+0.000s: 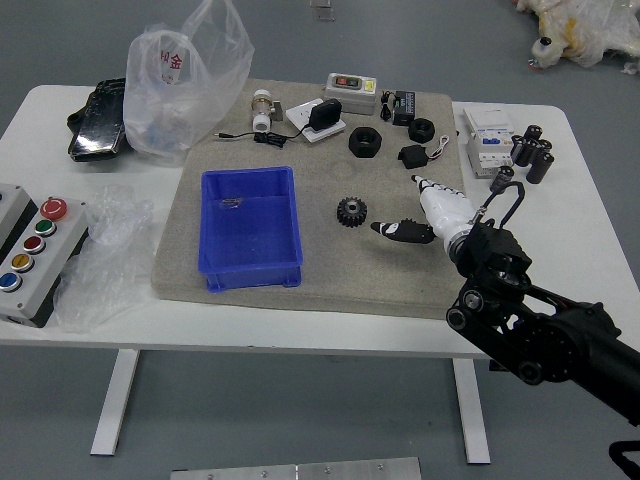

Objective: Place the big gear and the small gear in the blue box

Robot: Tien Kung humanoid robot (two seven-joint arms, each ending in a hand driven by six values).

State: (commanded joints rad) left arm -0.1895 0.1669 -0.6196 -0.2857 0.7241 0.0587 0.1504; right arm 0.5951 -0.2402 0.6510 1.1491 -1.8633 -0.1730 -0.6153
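One gear [351, 211] sits just left of my right hand [446, 214], whose fingers I hold apart, presumably for grasping.

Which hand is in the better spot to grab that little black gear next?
Probably the right: the right hand is beside the gear, fingers spread and empty. The left hand is out of view.

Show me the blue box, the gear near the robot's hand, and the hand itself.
Blue box [253, 279]: head view, near outer wall.
Gear [351, 212]: head view, middle of its face.
Right hand [445, 208]: head view, white back of the hand.
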